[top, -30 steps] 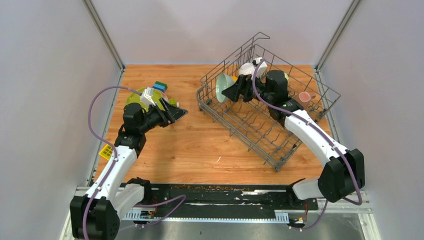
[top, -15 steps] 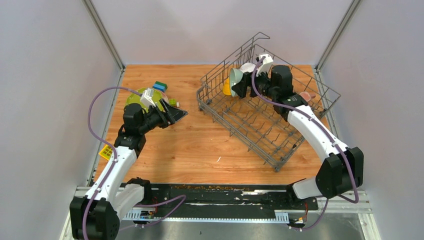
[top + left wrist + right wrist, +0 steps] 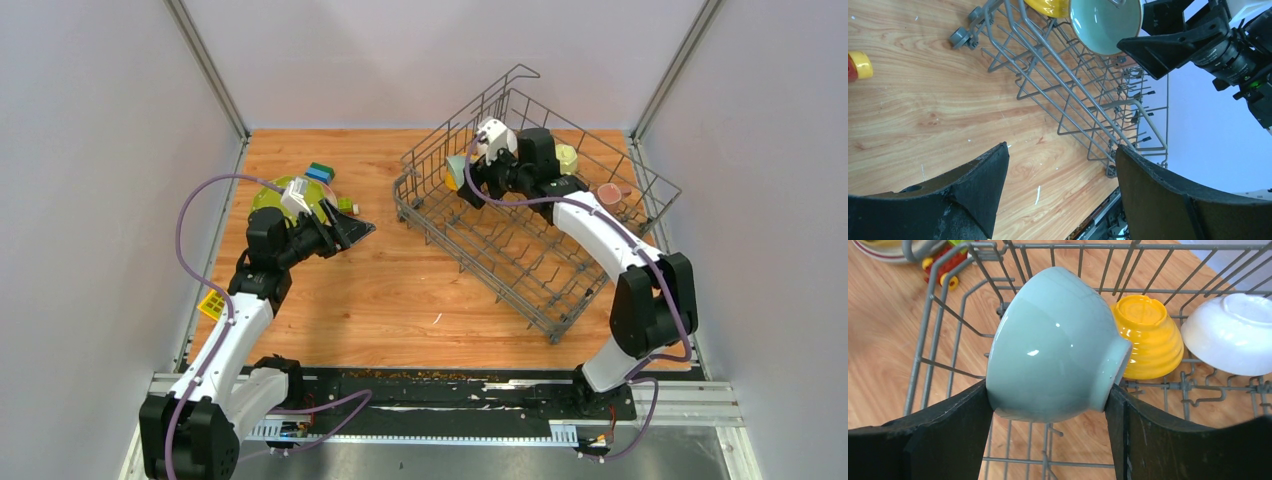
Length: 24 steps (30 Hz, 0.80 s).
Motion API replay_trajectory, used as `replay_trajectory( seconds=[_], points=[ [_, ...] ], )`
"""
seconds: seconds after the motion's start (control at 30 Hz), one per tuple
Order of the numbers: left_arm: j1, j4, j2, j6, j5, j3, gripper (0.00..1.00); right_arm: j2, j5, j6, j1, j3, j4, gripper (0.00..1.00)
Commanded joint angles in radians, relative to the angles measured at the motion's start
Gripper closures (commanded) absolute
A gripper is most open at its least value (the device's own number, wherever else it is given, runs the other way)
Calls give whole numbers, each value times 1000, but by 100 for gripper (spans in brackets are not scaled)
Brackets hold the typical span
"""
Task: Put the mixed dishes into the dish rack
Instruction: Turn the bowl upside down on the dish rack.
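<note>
No readable text, labels, brands or numbers in any view. Checked the dish rack (image 3: 520, 250), pale-green bowl (image 3: 1053, 345), yellow bowl (image 3: 1148, 337) and white bowl (image 3: 1233, 335): no print or marks that I can make out. The coloured blocks at the far left of the table are too small to tell.
</note>
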Motion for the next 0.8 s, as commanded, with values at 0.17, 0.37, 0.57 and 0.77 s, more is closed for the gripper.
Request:
replay_trajectory(
  seconds=[0.17, 0.37, 0.57, 0.77],
  points=[
    [-6, 10, -12, 23, -14, 30, 15, 25, 9, -447, 68, 51, 71, 70],
    [-5, -2, -15, 31, -26, 28, 15, 79, 74, -622, 90, 59, 71, 69],
    [-5, -11, -11, 38, -31, 27, 15, 109, 102, -740, 98, 55, 71, 67],
    [-5, -14, -8, 39, -39, 26, 15, 116, 72, -820, 105, 39, 71, 63]
  ],
)
